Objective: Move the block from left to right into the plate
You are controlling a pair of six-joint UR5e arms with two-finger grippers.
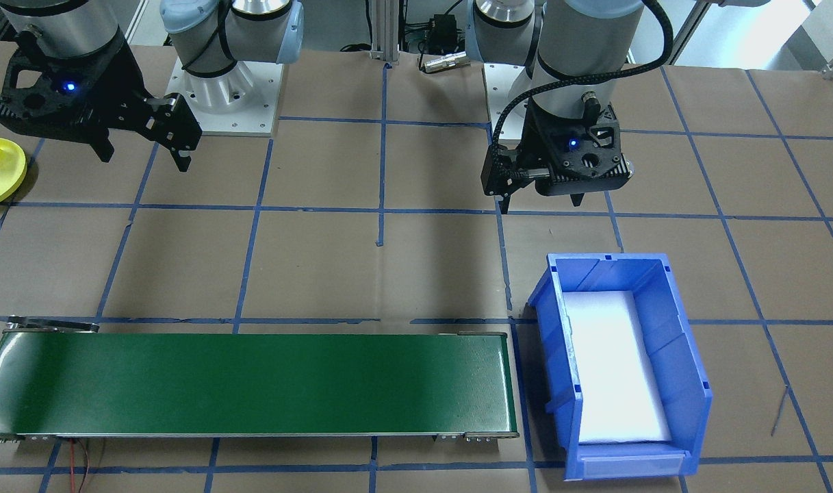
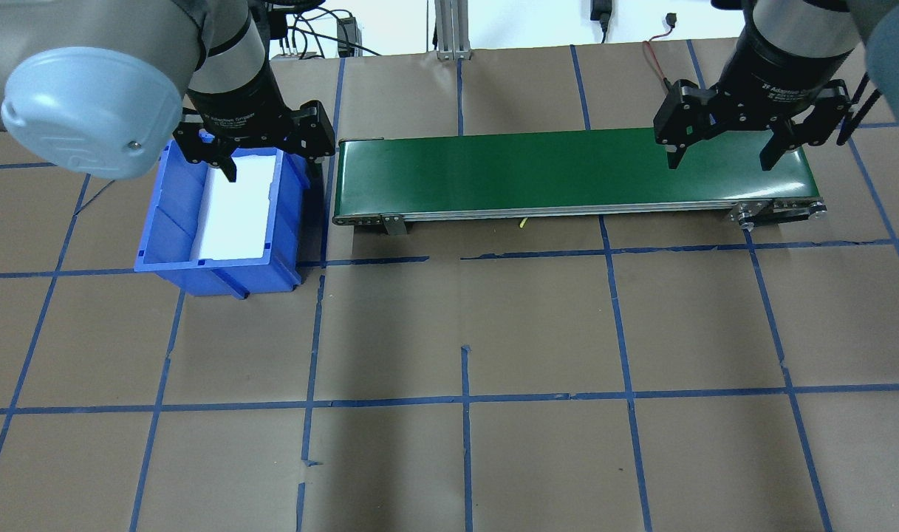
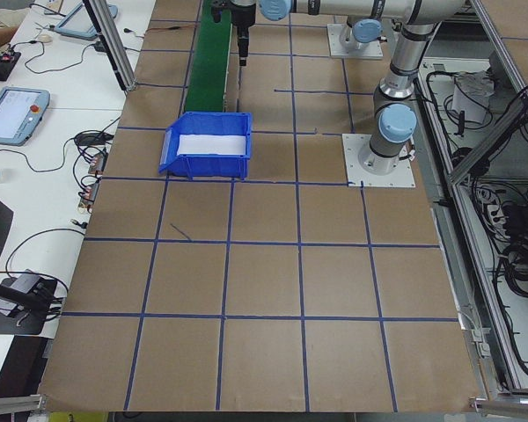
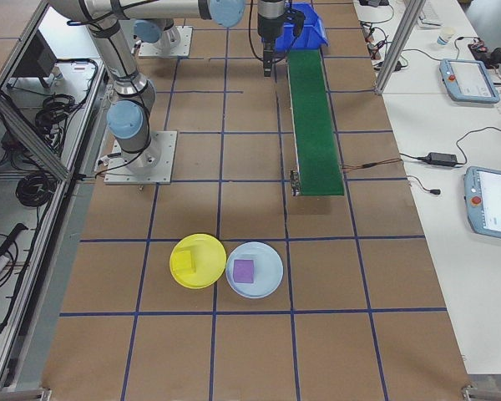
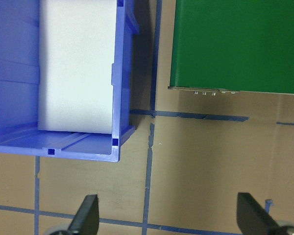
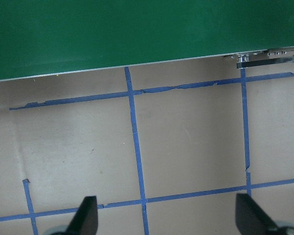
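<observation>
Hovering over the table (image 2: 493, 458), both arms hold nothing. The left gripper (image 2: 268, 164) hangs by the blue bin (image 2: 170, 244) with fingers spread wide, and the right gripper (image 2: 722, 155) sits over the table beside the green conveyor (image 2: 538, 166), fingers spread too. In the right side view, the yellow plate (image 4: 202, 276) sits at 7 o'clock from the conveyor, carrying a yellow block (image 4: 184, 261), touching a light blue plate (image 4: 267, 280) with a purple block (image 4: 244, 270).

Yellow plate (image 4: 198, 261), green conveyor belt (image 2: 567, 168)
</observation>
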